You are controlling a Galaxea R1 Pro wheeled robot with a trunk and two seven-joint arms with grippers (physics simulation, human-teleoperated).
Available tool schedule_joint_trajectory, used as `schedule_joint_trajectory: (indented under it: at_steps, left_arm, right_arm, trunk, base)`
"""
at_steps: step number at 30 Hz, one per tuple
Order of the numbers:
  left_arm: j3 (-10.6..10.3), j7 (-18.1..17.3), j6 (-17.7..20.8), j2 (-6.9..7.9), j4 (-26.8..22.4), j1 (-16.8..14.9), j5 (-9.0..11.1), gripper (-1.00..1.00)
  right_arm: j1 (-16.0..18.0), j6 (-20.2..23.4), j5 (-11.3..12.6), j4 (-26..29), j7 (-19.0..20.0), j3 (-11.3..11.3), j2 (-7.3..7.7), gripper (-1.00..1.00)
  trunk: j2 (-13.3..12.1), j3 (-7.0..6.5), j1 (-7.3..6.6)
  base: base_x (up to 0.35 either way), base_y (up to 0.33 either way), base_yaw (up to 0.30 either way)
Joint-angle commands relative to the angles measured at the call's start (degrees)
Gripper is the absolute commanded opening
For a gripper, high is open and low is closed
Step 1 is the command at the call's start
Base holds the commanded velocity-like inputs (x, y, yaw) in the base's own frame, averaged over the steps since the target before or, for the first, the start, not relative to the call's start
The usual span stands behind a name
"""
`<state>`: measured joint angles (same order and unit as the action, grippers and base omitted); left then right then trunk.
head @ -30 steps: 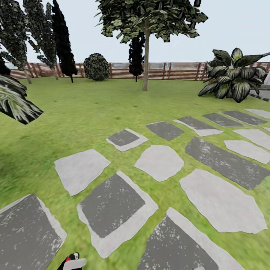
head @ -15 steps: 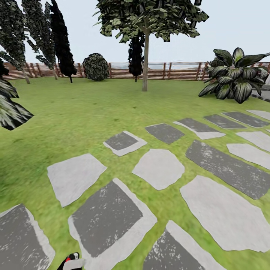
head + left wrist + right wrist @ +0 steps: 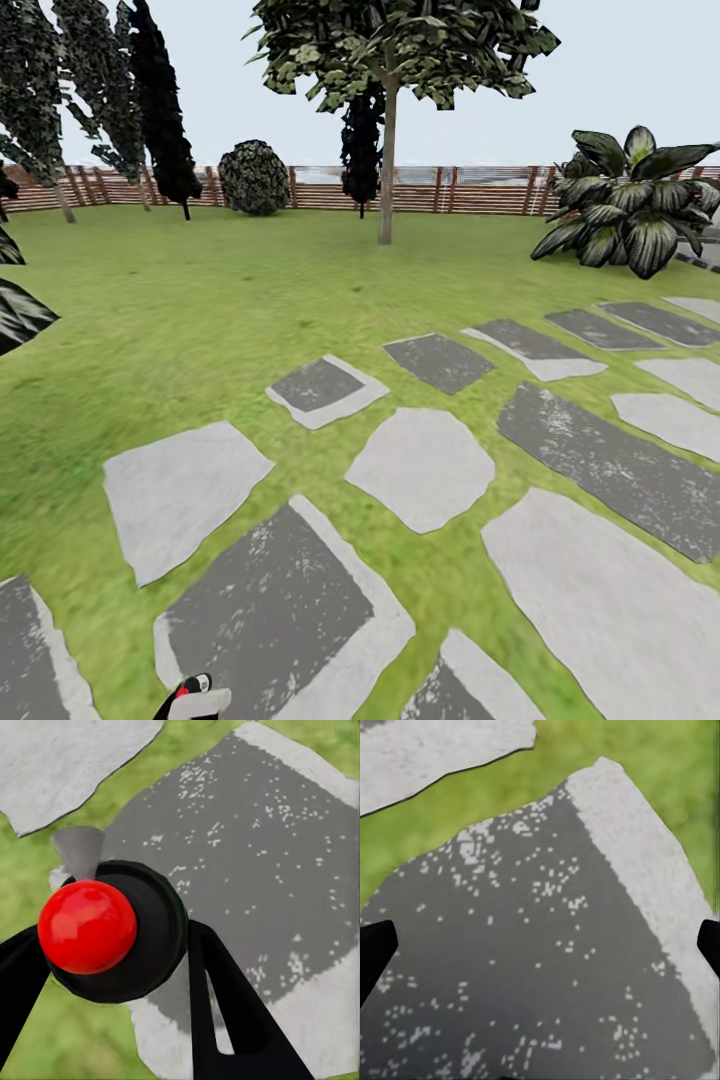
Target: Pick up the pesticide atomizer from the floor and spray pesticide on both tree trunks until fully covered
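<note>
1. The left gripper (image 3: 112,967) has its jaws pinching the one pesticide atomizer (image 3: 105,930) above paving stones (image 3: 420,465).
2. The right gripper's (image 3: 540,945) jaws are spread.
3. One leafy tree (image 3: 388,60) stands on the lawn (image 3: 200,290).

The head camera is looking forward and slightly down across the lawn (image 3: 200,300) and the stepping stones (image 3: 420,465) toward the far fence (image 3: 480,190). Both wrist cameras are pointing steeply down, hanging close over a dark speckled stone (image 3: 262,870) (image 3: 532,967) edged by grass, ground the head view is also taking in nearby.
</note>
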<state>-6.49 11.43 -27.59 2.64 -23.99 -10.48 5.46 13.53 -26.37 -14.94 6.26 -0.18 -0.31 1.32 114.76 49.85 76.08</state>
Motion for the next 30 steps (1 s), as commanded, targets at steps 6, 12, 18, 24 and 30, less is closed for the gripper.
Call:
schedule_joint_trajectory:
  at_steps: [6,12,18,24,30]
  left_arm:
    - [0.00,0.00,0.00,0.00,-0.01,-0.03,-0.01,-1.00]
    - [-0.01,0.00,-0.01,0.00,-0.01,-0.01,-0.01,-1.00]
    - [-0.01,0.00,-0.01,0.00,-0.02,-0.02,-0.01,-1.00]
    - [-0.01,0.00,-0.01,0.00,-0.04,-0.02,-0.01,-1.00]
    - [0.00,0.00,-0.01,0.03,-0.07,0.00,-0.01,-1.00]
  right_arm:
    - [0.00,0.00,0.00,-0.02,0.00,0.01,0.00,1.00]
    - [0.00,-0.01,0.00,-0.02,0.00,0.02,0.00,1.00]
    - [0.00,0.00,0.00,-0.01,0.00,-0.01,0.00,1.00]
    - [0.00,-0.01,0.00,-0.02,0.00,0.02,0.00,1.00]
    - [0.00,-0.01,0.00,0.01,0.00,0.01,0.00,1.00]
  trunk:
    - [0.00,0.00,0.00]
    - [0.00,0.00,0.00]
    - [0.00,0.00,0.00]
    - [0.00,0.00,0.00]
    - [0.00,0.00,0.00]
  base:
    - [0.312,-0.084,0.000]
    - [0.312,-0.084,0.000]
    - [0.312,-0.084,0.000]
    - [0.312,-0.084,0.000]
    - [0.312,-0.084,0.000]
